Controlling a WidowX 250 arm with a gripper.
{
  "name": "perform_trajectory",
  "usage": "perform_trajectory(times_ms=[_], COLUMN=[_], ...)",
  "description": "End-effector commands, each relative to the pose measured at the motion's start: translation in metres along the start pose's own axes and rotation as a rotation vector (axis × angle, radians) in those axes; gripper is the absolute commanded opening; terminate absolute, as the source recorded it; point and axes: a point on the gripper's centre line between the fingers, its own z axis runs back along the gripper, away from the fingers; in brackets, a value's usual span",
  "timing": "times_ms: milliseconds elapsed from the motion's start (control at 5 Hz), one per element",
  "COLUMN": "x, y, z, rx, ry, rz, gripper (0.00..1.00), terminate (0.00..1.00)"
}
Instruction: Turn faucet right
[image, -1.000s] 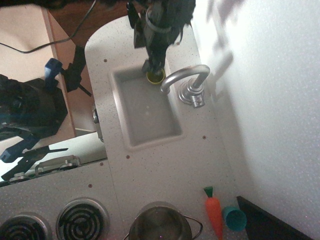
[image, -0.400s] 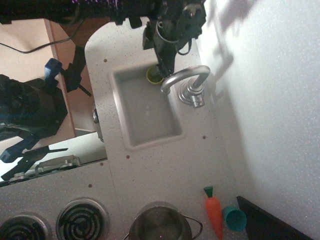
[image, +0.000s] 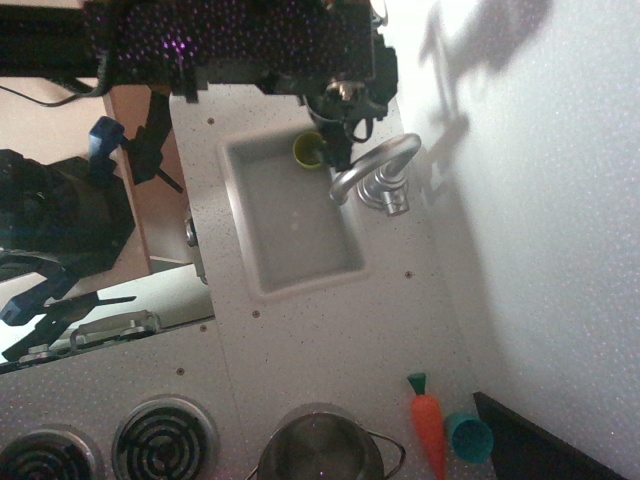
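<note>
Faucet (image: 372, 163): shiny silver gooseneck, arched, standing on round chrome base at sink's edge. Spout tip hangs over the basin corner, touching or just beside the jaws, directly below them in frame.

Toy kitchen: sink (image: 262, 262), faucet (image: 372, 166), stove burners (image: 163, 438), pot (image: 320, 447), toy carrot (image: 429, 426).

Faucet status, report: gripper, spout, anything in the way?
Gripper against shiny silver gooseneck faucet, jaw state unreadable. Spout tip over white sink. Small yellow-green cup in sink corner beside gripper.
</note>
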Motion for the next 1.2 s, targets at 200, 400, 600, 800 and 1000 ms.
perform_trajectory(times_ms=[200,400,600,800,1000], x=[0.009,0.007,0.013,0.024,0.028], y=[-0.017,-0.021,-0.026,-0.034,-0.037], z=[0.018,0.021,0.027,0.033,0.041], rx=[-0.022,-0.018,-0.026,-0.037,-0.038], ry=[-0.104,-0.114,-0.113,-0.096,-0.076], rz=[-0.007,-0.007,-0.012,-0.036,-0.048], gripper=[1.0,1.0,1.0,1.0,1.0], terminate=[0.0,0.0,0.0,0.0,0.0])
